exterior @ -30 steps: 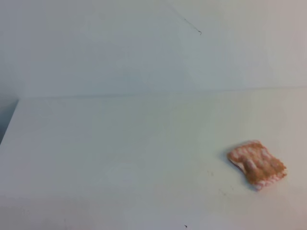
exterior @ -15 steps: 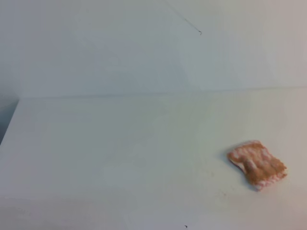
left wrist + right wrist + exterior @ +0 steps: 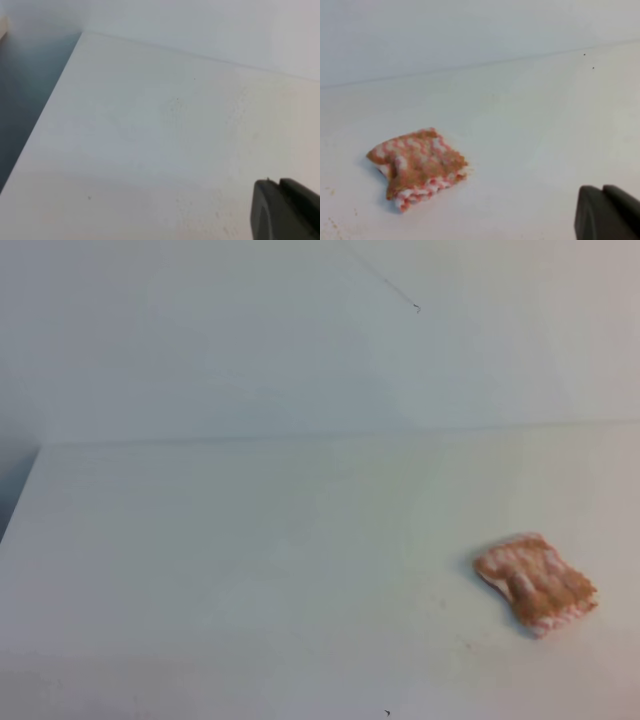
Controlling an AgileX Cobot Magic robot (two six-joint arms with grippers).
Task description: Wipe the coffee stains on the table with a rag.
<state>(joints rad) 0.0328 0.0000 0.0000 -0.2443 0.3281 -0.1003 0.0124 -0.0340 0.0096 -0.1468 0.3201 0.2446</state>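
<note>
Your rag (image 3: 536,583) lies crumpled on the bench (image 3: 250,570), front right, long axis diagonal from back-left to front-right. Right pincer (image 3: 610,212) is closed on nothing, well apart from the rag. Left pincer (image 3: 285,210): only a dark corner shows, can't tell.

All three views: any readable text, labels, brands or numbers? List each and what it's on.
None. No text, label, brand or number is readable in any view.
The rag shows only a mottled pink-orange and white weave, no tag.
The table carries only a few tiny dark specks, not characters.
The dark tool parts at the wrist views' lower right corners show no markings.
</note>
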